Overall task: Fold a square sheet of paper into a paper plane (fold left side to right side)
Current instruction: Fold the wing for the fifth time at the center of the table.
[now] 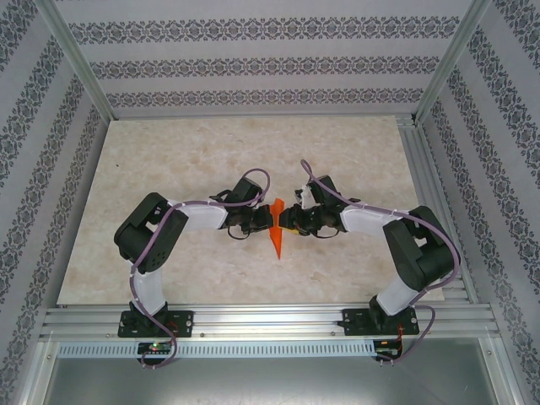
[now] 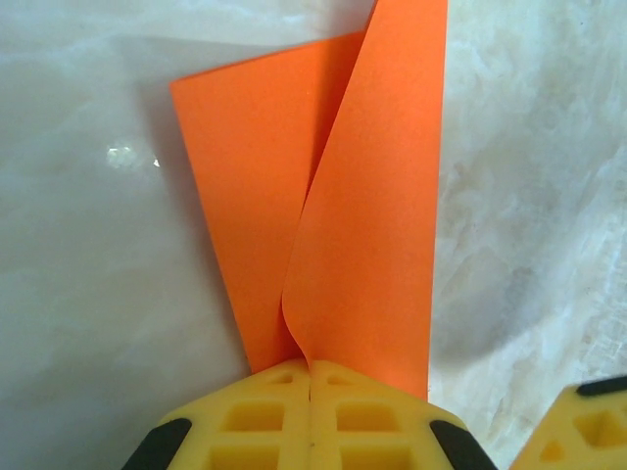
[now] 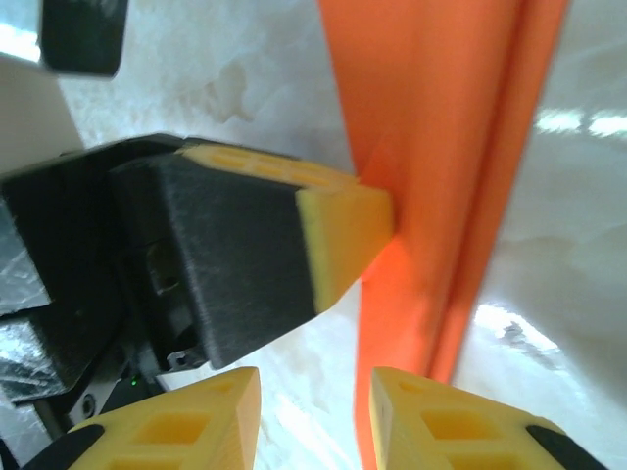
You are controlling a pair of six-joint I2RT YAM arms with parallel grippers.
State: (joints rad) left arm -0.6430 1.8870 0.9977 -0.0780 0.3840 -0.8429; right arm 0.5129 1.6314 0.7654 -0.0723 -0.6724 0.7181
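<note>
The orange paper plane (image 1: 276, 229) lies mid-table as a slim dart, its tip toward the arms. My left gripper (image 1: 258, 221) meets it from the left. In the left wrist view the yellow fingers (image 2: 265, 416) are pressed together, and a raised flap of the paper plane (image 2: 377, 215) runs into the seam between them. My right gripper (image 1: 292, 221) faces it from the right. In the right wrist view that gripper (image 3: 313, 416) is open with bare table in the gap. The paper plane (image 3: 441, 176) runs along its right fingertip (image 3: 431, 421), and the left gripper's yellow finger (image 3: 343, 235) touches the paper.
The pale marble-patterned table (image 1: 186, 160) is ringed by an aluminium frame (image 1: 270, 319) and patterned walls. The two grippers stand almost tip to tip over the paper. The right gripper's fingertip (image 2: 578, 431) shows at the lower right of the left wrist view.
</note>
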